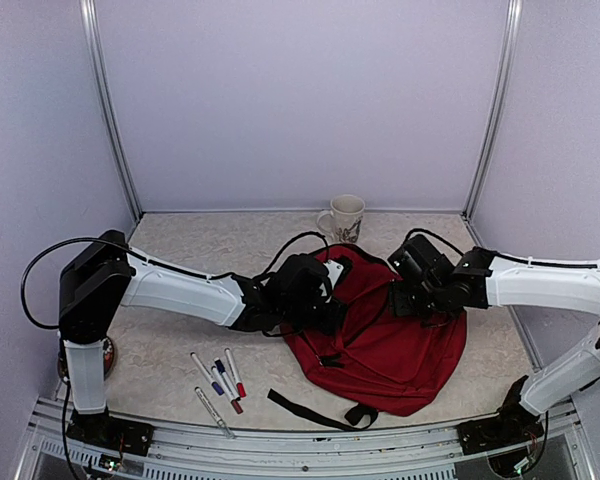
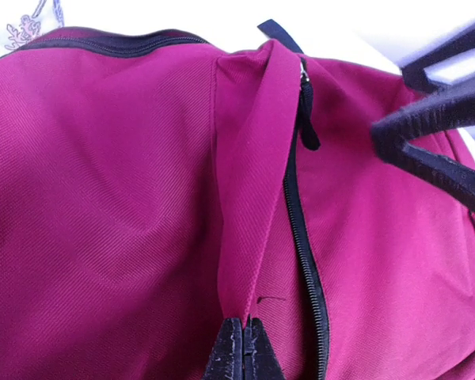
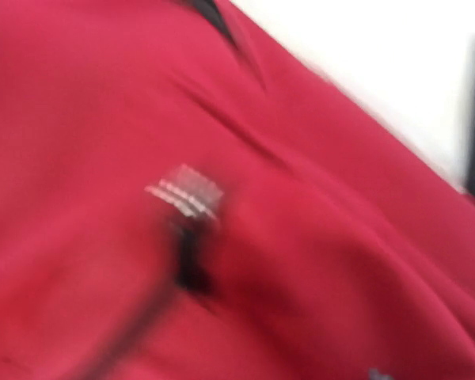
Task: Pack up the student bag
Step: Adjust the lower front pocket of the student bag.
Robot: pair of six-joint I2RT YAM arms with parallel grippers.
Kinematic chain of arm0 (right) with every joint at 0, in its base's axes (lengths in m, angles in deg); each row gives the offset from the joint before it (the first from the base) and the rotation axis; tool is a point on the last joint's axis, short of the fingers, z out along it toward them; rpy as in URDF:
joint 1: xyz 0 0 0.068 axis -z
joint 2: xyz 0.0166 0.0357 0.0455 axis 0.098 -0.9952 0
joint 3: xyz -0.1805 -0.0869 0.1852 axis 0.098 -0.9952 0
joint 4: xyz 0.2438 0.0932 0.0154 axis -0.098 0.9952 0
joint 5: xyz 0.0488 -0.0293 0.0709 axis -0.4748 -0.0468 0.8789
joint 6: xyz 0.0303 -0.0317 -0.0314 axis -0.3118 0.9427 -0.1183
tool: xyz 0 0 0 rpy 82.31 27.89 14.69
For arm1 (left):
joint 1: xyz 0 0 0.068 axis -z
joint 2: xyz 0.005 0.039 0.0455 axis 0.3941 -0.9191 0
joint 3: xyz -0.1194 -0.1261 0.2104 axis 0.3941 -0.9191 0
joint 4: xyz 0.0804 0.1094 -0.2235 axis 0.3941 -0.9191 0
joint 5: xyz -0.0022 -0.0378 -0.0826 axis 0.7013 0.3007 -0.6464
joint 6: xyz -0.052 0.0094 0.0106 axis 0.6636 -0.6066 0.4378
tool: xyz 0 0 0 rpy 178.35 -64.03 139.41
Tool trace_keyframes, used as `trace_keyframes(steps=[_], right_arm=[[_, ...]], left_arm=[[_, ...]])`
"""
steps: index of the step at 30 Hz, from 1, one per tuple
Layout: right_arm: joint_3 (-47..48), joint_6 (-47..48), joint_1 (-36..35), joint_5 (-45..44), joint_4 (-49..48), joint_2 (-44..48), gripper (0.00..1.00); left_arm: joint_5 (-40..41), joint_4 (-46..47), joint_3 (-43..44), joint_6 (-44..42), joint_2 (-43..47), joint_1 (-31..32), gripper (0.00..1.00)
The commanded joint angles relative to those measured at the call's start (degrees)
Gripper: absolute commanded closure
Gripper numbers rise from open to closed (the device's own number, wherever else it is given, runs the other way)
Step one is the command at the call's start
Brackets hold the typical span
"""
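The left claw (image 2: 244,326) is pinched together on a thin raised fold of the student bag (image 1: 392,352), its black tips meeting flat on the cloth just beside the zipper (image 2: 301,237). The fabric is a dark-red woven twill with a fine diagonal rib, soft enough to pull up into a taut ridge. The zipper is a black toothed track running up that ridge, and a small black zipper pull (image 2: 309,133) hangs near its upper end.

The right claw (image 1: 400,298) sits low over the upper right part of the bag. Its wrist view is a blur of red cloth, and its fingers are apart.

The bag lies slumped and rounded on the bench (image 1: 195,250), between the two arms and right of centre. A flat black webbing strap (image 1: 310,412) trails from its near edge. Four slim marker pens (image 1: 221,375) with red and blue caps lie to the bag's left. A cream ceramic mug (image 1: 345,217) with a dark printed pattern stands just behind the bag.

The bench top is pale beige and faintly speckled. Smooth lilac walls (image 1: 300,100) enclose it, joined by thin metal posts (image 1: 110,110).
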Motion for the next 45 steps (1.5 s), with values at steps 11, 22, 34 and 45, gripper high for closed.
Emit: trace_keyframes(steps=[11, 22, 34, 45], right_arm=[[4.23, -0.28, 3.42, -7.38, -10.99, -11.68, 0.29], [4.98, 0.41, 10.63, -5.16, -18.12, -17.79, 0.15], [3.01, 2.34, 11.4, -7.97, -11.41, -10.03, 0.84], [1.03, 31.09, 13.4, 30.77, -16.0, 5.35, 1.0]], left_arm=[[-1.58, 2.38, 2.43, 2.51, 3.66, -0.26, 1.0], [-1.44, 3.66, 1.53, 1.75, 4.2, 0.61, 1.0], [-0.73, 3.15, 0.99, 1.25, 3.6, 0.37, 1.0], [2.26, 1.54, -0.94, 1.06, 5.82, -1.46, 1.0]])
